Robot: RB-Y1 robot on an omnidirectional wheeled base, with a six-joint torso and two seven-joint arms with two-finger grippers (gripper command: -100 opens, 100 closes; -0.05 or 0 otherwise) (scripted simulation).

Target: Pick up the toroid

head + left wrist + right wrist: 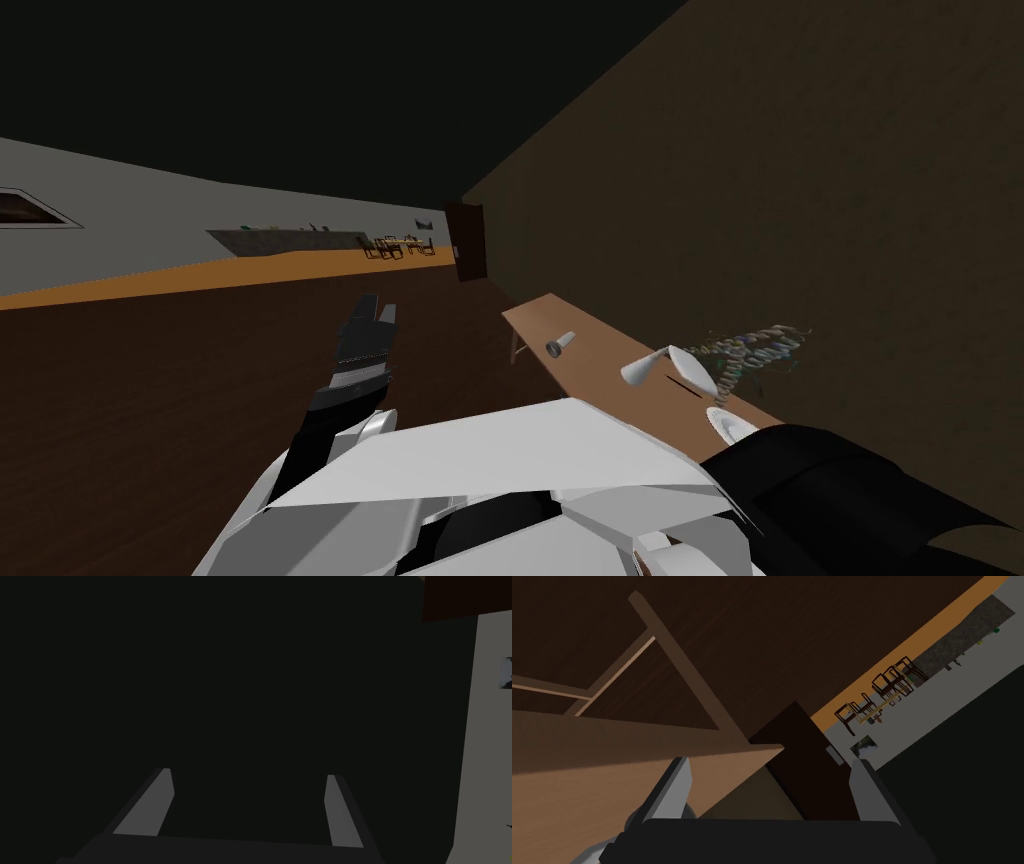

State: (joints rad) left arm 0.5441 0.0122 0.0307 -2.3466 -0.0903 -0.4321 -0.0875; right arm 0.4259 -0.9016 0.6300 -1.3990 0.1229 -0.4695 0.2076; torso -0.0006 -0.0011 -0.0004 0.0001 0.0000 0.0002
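Grey toroid (558, 344) lies on the brown surface (600, 362); probably light, rigid, slick: pinch across its wall. Left claw (247, 773) and right claw (772, 760) both gape empty.

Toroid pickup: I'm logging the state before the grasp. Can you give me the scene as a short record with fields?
toroid: small, grey, lying on the table, not held
table: narrow, brown, along the brown wall
right gripper: jaws open, empty, level with the table's top, aimed along it toward the door
left gripper: jaws open, empty, held out front, away from the table
grasp: not yet made
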